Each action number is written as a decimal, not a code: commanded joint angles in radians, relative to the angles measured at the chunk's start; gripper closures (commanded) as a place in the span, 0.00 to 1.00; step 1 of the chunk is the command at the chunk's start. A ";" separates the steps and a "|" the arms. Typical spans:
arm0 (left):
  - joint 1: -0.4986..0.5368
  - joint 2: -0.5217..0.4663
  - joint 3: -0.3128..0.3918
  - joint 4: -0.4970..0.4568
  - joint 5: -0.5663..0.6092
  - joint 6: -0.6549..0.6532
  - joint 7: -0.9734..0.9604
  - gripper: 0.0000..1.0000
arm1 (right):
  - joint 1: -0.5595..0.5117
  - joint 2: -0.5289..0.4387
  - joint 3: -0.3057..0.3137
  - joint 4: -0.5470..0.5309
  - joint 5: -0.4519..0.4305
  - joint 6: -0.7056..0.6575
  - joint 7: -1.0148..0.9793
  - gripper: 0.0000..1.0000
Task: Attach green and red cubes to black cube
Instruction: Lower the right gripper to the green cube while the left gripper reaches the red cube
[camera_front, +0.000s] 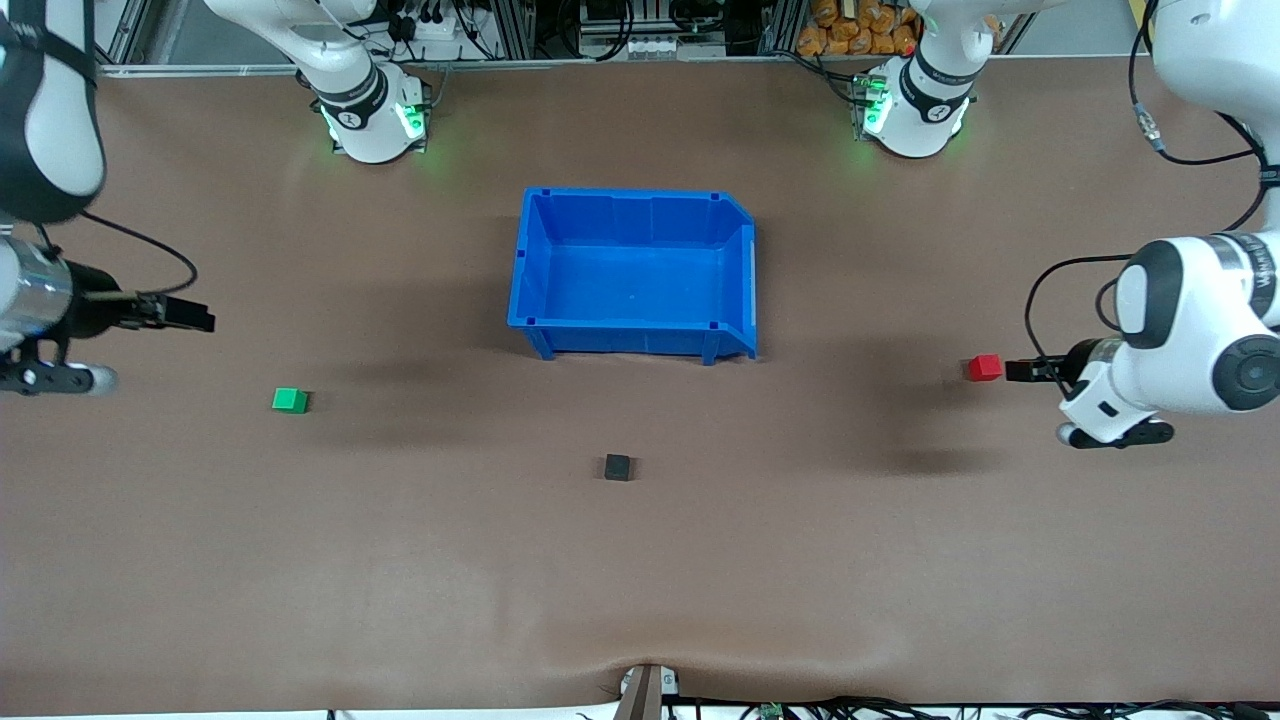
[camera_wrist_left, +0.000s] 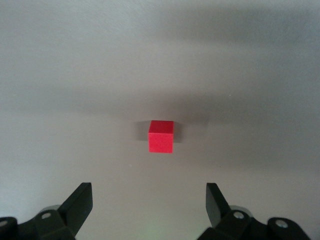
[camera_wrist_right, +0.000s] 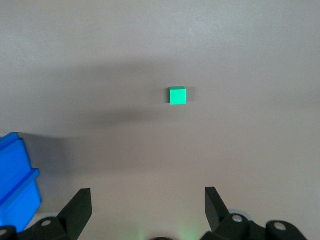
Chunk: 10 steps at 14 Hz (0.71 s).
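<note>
Brown worktop (camera_front: 640, 580) carries green cube (camera_front: 290, 400), red cube (camera_front: 985, 367), black cube (camera_front: 618, 467) (all apart); left hand (camera_wrist_left: 149, 205) and right hand (camera_wrist_right: 148, 207) released, nothing attached yet.

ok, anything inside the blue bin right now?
Nothing visible: the blue bin shows a bare floor. The green cube, red cube and black cube all sit outside it on the table. Only the strip under its nearer wall is hidden.
</note>
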 joint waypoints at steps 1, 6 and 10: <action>-0.020 -0.017 -0.002 -0.100 0.024 0.091 0.011 0.00 | -0.013 0.085 0.003 0.046 -0.010 -0.005 -0.003 0.00; -0.016 0.014 -0.002 -0.182 0.069 0.222 0.012 0.00 | -0.036 0.115 0.002 -0.100 -0.011 0.194 -0.074 0.00; 0.021 0.074 -0.002 -0.180 0.073 0.282 0.071 0.00 | -0.050 0.115 0.002 -0.248 -0.011 0.414 -0.077 0.00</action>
